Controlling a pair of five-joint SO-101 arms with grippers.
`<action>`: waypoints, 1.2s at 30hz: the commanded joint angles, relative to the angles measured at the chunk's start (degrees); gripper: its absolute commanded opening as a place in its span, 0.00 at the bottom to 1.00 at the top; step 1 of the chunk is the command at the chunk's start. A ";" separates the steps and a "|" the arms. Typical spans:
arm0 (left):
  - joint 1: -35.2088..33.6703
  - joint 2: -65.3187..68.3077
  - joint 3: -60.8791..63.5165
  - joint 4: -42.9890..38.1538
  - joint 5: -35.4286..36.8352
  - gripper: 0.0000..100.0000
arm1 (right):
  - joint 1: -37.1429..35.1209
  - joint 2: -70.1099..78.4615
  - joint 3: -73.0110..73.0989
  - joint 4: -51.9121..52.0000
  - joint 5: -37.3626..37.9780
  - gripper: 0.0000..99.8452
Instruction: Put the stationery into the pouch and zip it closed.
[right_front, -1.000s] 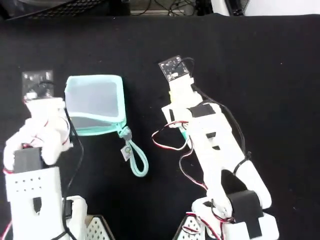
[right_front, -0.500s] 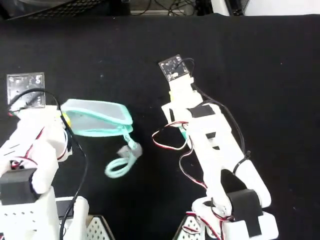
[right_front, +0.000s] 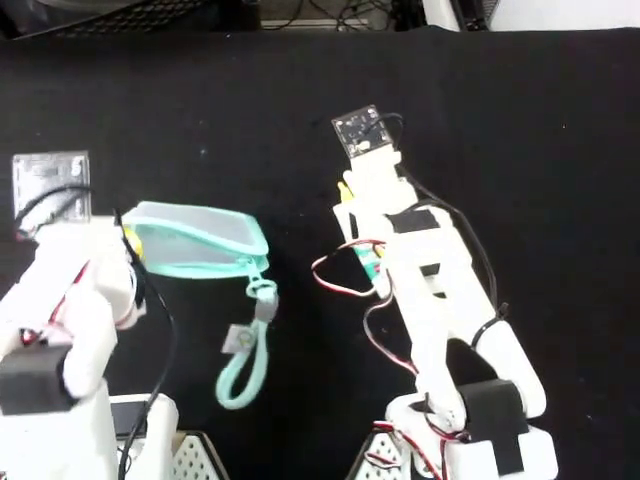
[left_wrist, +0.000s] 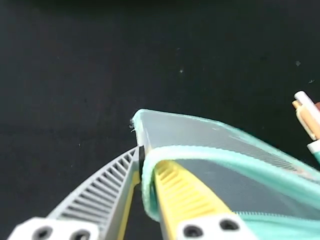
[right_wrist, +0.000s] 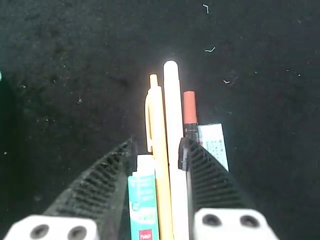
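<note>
A teal mesh pouch (right_front: 195, 240) stands tilted on its edge at the left of the black table. My left gripper (right_front: 128, 243) is shut on its rim: in the left wrist view the yellow finger (left_wrist: 175, 192) sits inside the pouch (left_wrist: 225, 150) and the grey finger outside. My right gripper (right_wrist: 156, 145) is part open around a bundle of stationery: a yellow pen (right_wrist: 159, 150), a white pen (right_wrist: 172, 125) and a teal-and-white tube (right_wrist: 142, 195). A red-capped pen (right_wrist: 189, 110) and a white eraser (right_wrist: 212, 142) lie beside the fingers.
The pouch's teal wrist strap (right_front: 245, 360) trails toward the front edge, below the zipper pull (right_front: 262, 295). The right arm (right_front: 420, 270) rises at table centre, with both arm bases along the front. Pen tips (left_wrist: 305, 112) show just beyond the pouch.
The left arm has raised the pouch from lying flat onto its edge, and the strap has swung down toward the front. The right arm has shifted slightly away from the base.
</note>
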 joint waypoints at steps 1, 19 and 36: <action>0.40 3.08 0.92 -4.04 0.26 0.03 | 0.62 -0.57 -0.31 -1.23 0.44 0.14; 0.75 7.91 6.29 -14.95 2.73 0.03 | -0.26 -0.48 1.01 -0.88 0.88 0.14; 0.22 7.74 10.59 -15.82 2.46 0.03 | -0.18 9.89 -8.92 10.11 3.87 0.14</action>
